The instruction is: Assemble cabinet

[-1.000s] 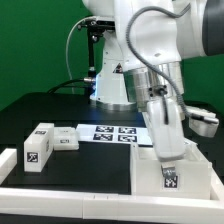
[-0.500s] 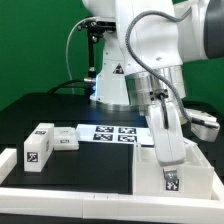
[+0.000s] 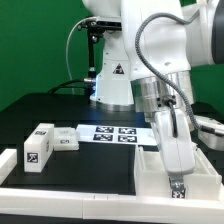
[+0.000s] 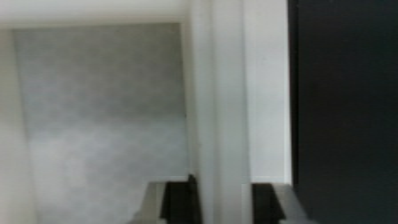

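Observation:
The cabinet is a large white box-like body at the front of the table on the exterior view's right. My gripper reaches down onto it, just above a marker tag on its front. In the wrist view the gripper straddles an upright white wall of the cabinet. A dark finger sits on one side of the wall and another on the other side. The jaws are shut on the wall. A grey recessed panel lies beside the wall.
Two small white tagged blocks lie at the exterior view's left. The marker board lies at the middle. A low white border rail runs along the front. A grey-white object sits at the far right.
My gripper has moved toward the exterior view's right and slightly lower, and the tag under it has shifted the same way. The blocks at the left have not moved.

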`<action>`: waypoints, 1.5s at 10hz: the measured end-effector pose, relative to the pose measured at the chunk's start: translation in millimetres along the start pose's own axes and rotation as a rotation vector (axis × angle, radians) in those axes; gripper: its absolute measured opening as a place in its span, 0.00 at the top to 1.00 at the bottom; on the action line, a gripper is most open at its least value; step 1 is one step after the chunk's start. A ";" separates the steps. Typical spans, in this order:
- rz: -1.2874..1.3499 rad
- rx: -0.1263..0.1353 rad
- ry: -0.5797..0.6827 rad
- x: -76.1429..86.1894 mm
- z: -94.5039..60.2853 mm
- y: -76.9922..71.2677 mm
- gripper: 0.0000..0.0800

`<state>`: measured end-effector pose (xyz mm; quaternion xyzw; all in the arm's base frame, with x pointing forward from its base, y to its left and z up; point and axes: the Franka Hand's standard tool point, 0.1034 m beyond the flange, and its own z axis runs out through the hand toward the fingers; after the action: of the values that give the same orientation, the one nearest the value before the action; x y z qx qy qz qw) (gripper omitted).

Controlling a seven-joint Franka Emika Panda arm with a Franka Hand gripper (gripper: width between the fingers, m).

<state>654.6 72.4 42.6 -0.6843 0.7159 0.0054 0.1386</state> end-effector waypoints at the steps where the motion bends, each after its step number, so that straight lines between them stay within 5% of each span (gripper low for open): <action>1: 0.003 0.001 0.008 0.1 0.5 -1.3 0.88; 6: 0.010 -0.005 0.014 1.4 0.2 -1.5 0.88; 8: 0.010 -0.004 0.014 1.4 -0.2 -1.8 0.48; 9: -0.046 0.011 0.010 4.3 -11.1 -6.8 0.48; 10: -0.085 0.031 0.002 10.0 -30.1 -8.1 0.23; 11: -0.098 0.051 -0.003 18.3 -47.5 3.0 0.08; 13: -0.123 0.012 -0.052 34.4 -73.6 38.3 0.02; 14: -0.099 -0.019 -0.070 41.0 -74.7 47.5 0.02; 15: -0.104 -0.015 -0.065 39.8 -73.0 45.9 0.00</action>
<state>594.7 22.0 96.2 -0.7209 0.6745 0.0256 0.1568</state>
